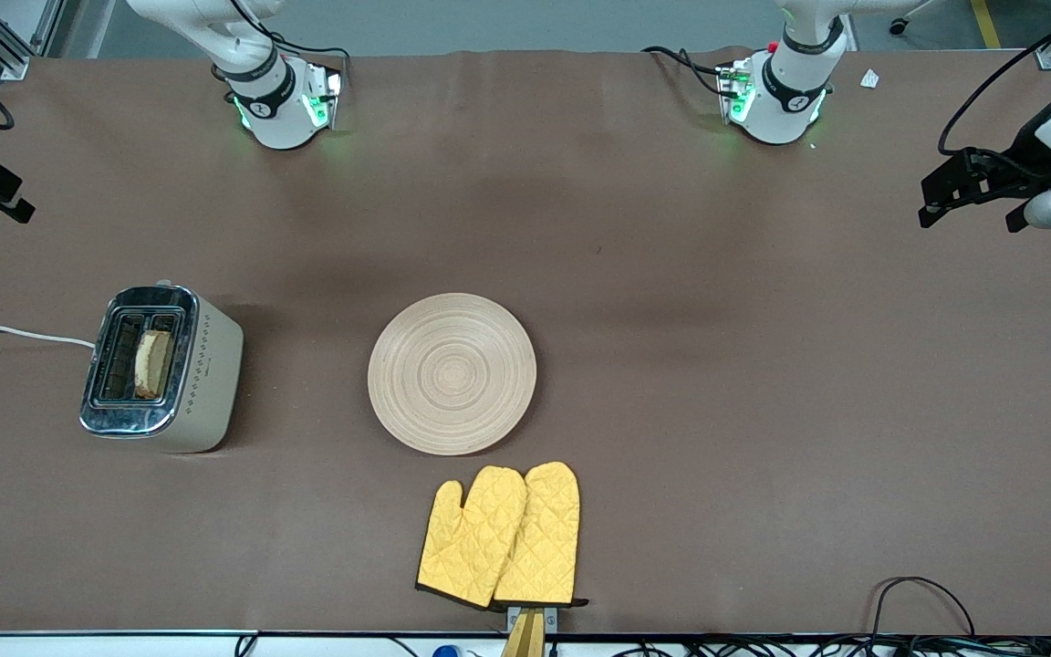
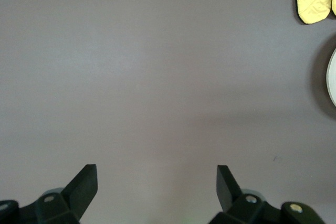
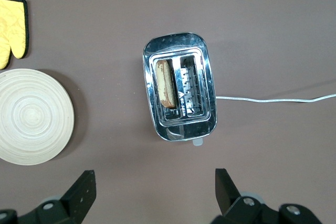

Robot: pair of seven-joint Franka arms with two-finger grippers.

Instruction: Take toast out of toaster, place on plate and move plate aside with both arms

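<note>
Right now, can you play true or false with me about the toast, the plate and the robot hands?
1. The toast is standing in a slot of the toaster. True.
2. The plate has toast on it. False: the plate is bare.
3. The yellow oven mitts lie nearer to the front camera than the plate. True.
4. The right hand is squeezing the toast. False: it is open, up over the toaster.
5. The left hand is open over bare table. True.
</note>
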